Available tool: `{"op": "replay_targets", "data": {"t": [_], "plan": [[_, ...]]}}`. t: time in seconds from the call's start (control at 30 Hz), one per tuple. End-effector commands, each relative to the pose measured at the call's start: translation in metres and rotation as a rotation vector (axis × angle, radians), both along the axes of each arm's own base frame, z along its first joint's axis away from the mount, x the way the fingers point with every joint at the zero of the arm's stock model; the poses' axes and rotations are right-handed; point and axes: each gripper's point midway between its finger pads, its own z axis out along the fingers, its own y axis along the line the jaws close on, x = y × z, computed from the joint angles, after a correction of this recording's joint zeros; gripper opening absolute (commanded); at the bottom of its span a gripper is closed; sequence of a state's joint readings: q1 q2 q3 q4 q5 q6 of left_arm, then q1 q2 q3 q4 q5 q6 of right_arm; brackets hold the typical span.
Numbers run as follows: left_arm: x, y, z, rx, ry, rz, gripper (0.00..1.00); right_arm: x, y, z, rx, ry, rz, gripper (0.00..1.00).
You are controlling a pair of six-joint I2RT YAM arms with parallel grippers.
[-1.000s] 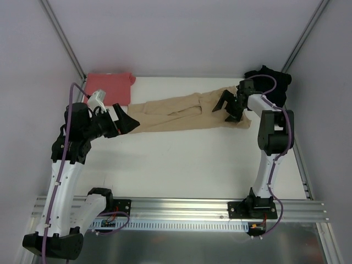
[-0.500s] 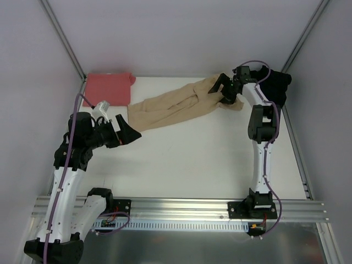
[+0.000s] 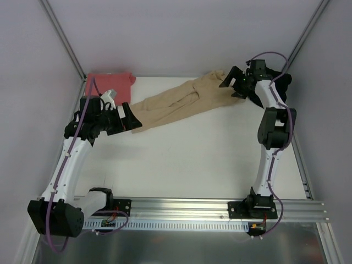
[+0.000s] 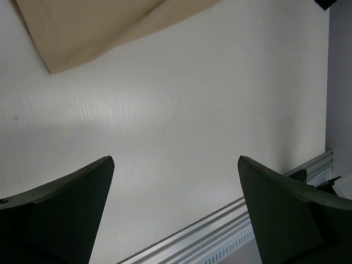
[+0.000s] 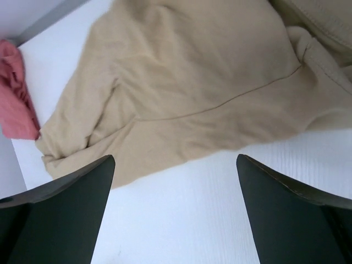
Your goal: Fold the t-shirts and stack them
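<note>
Red shirt (image 3: 110, 83) looks folded; tan shirt (image 3: 176, 104) is strung out, black shirt (image 3: 284, 83) bunched. Left gripper (image 3: 131, 118) and right gripper (image 3: 234, 85) are spread wide, empty.

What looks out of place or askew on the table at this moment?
The tan t-shirt lies rumpled, bunched into a long diagonal strip across the far part of the table, not spread flat. The salmon-red t-shirt sits folded in the far left corner. Nothing looks damaged.
</note>
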State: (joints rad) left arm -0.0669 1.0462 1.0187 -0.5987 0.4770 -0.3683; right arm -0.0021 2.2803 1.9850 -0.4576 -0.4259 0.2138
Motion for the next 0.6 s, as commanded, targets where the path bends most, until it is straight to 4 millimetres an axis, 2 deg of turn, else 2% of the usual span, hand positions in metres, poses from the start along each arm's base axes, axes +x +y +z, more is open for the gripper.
{"op": "replay_targets", "data": {"t": [0.0,0.03,0.07,0.1,0.13,0.17,0.2,0.23,0.27,0.3,0.33,0.37,0.4,0.43,0.47,0.5,0.57], "plan": [[0.028,-0.001,0.036,0.046,-0.154,-0.03,0.99,-0.027,-0.006,0.138,-0.093,-0.273,0.039,0.99],[0.035,0.001,0.05,0.061,-0.186,-0.022,0.99,-0.037,-0.006,0.147,-0.096,-0.282,0.041,1.0],[0.037,0.004,0.049,0.095,-0.181,-0.029,0.99,-0.045,-0.006,0.155,-0.097,-0.291,0.043,0.99],[0.045,0.005,0.045,0.133,-0.163,-0.032,0.99,-0.065,-0.005,0.166,-0.089,-0.3,0.046,0.99],[0.055,0.01,0.06,0.179,-0.196,-0.009,0.99,-0.076,-0.003,0.171,-0.077,-0.308,0.049,0.99],[0.064,0.025,0.055,0.29,-0.196,0.023,0.99,-0.087,0.0,0.173,-0.058,-0.309,0.052,1.0],[0.072,0.029,0.054,0.346,-0.195,0.029,0.99,-0.106,0.006,0.146,-0.019,-0.248,0.073,0.99],[0.088,0.027,0.051,0.397,-0.181,0.016,0.99,-0.12,0.012,0.168,0.011,-0.314,0.072,1.0],[0.098,0.037,0.045,0.498,-0.177,0.011,0.99,-0.133,0.021,0.162,0.034,-0.301,0.097,1.0],[0.114,0.043,0.03,0.611,-0.141,-0.015,0.99,-0.157,0.029,0.148,0.047,-0.275,0.114,1.0],[0.121,0.038,0.023,0.615,-0.122,-0.03,0.99,-0.164,0.03,0.128,0.054,-0.229,0.117,1.0],[0.129,0.042,0.014,0.682,-0.108,-0.062,0.99,-0.182,0.037,0.134,0.064,-0.245,0.137,0.99],[0.138,0.04,-0.012,0.73,-0.043,-0.105,0.99,-0.194,0.041,0.128,0.075,-0.236,0.152,1.0],[0.147,0.034,-0.014,0.779,-0.064,-0.153,0.99,-0.216,0.046,0.114,0.088,-0.207,0.167,0.99],[0.154,0.031,-0.023,0.807,-0.055,-0.181,0.99,-0.229,0.05,0.109,0.101,-0.194,0.181,1.0],[0.166,0.027,-0.04,0.836,-0.023,-0.219,0.99,-0.245,0.054,0.089,0.114,-0.154,0.194,0.99],[0.178,0.023,-0.058,0.877,0.003,-0.275,0.99,-0.267,0.059,0.09,0.137,-0.161,0.211,0.99]]}}
